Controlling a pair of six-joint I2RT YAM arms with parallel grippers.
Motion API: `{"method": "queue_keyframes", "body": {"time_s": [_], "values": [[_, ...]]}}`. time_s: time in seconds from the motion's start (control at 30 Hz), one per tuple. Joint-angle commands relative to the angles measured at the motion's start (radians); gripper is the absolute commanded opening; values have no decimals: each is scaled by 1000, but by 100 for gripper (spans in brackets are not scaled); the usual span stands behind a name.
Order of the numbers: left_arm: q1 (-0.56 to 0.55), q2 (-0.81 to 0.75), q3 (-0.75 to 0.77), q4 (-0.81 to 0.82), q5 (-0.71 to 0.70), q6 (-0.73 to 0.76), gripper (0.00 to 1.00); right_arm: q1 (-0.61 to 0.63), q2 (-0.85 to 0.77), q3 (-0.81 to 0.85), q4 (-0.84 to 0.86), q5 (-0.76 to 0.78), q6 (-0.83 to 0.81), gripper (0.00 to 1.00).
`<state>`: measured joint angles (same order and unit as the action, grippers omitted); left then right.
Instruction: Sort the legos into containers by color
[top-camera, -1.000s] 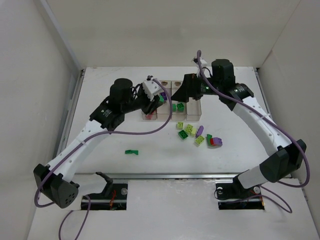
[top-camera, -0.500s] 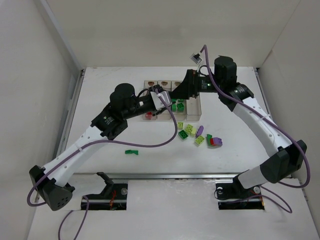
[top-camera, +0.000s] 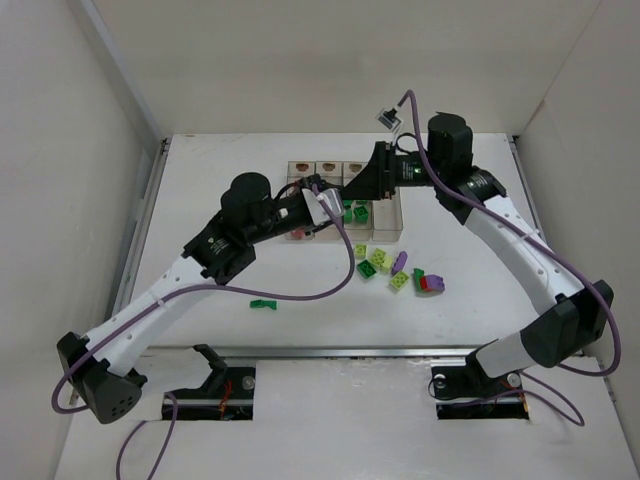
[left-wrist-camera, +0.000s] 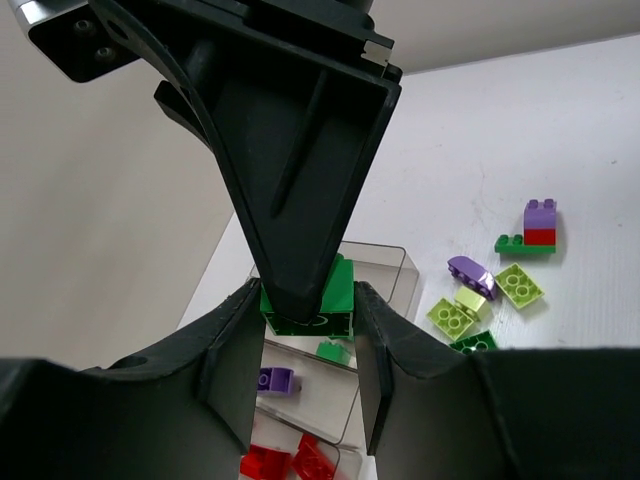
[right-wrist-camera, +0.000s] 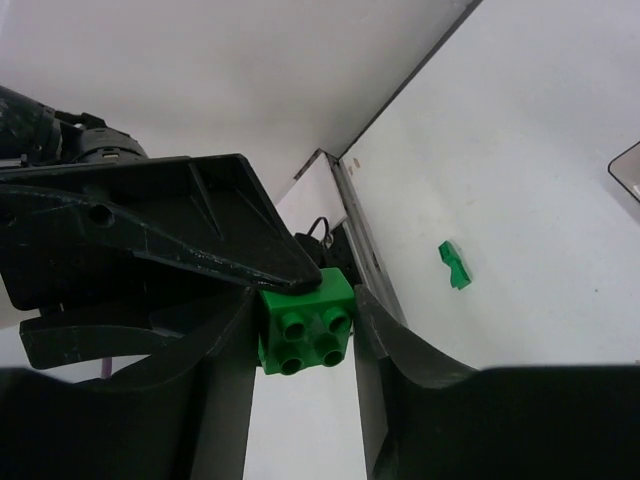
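Seen from above, two arms meet over a white table walled on three sides, just above the row of containers near its far edge. From overhead, what passes between them is hidden.

The wrist cameras supply it. The left gripper and the right gripper are each narrowed onto the same green brick, pads against its sides. One gripper's tapered finger lies crosswise to the other's.

Only the left wrist view looks into the bins below, where a purple lego, red legos and a small green one lie in separate compartments.

Loose legos lie bunched on the table just in front of the containers' right end. A lone green piece lies well apart to the left. Open white surface runs from the bins out to both side walls.
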<state>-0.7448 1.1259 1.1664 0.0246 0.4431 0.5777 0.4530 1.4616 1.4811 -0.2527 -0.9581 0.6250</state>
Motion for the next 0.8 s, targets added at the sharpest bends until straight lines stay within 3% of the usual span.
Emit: {"method": "queue_keyframes", "body": {"time_s": [0.0, 0.1, 0.17, 0.2, 0.3, 0.33, 0.43, 0.47, 0.5, 0.77], "values": [[-4, -37, -7, 75, -40, -3, 0, 13, -44, -14, 56, -39, -16, 21], [-4, -37, -17, 75, -59, -3, 0, 13, -53, -15, 56, -39, -16, 3], [-4, -37, -27, 75, -70, -3, 2, 13, -53, -25, 56, -27, -5, 0], [-4, -37, -27, 75, -70, -12, 14, 13, -53, -25, 56, -27, -5, 0], [-4, -37, -36, 86, -70, -12, 34, 13, -53, -25, 56, -18, 5, 0], [-4, -37, -45, 86, -70, -12, 50, 13, -53, -25, 56, -18, 5, 0], [-4, -37, -45, 95, -70, -21, 73, 13, -53, -35, 56, 10, 5, 0], [-4, -37, -45, 95, -70, -21, 91, 13, -53, -35, 56, 22, 5, 0], [-4, -37, -45, 95, -70, -21, 97, 13, -44, -35, 56, 34, 5, 0], [-4, -84, -95, 64, -184, -75, 100, 13, 22, 1, -51, 145, -19, 0]]}}
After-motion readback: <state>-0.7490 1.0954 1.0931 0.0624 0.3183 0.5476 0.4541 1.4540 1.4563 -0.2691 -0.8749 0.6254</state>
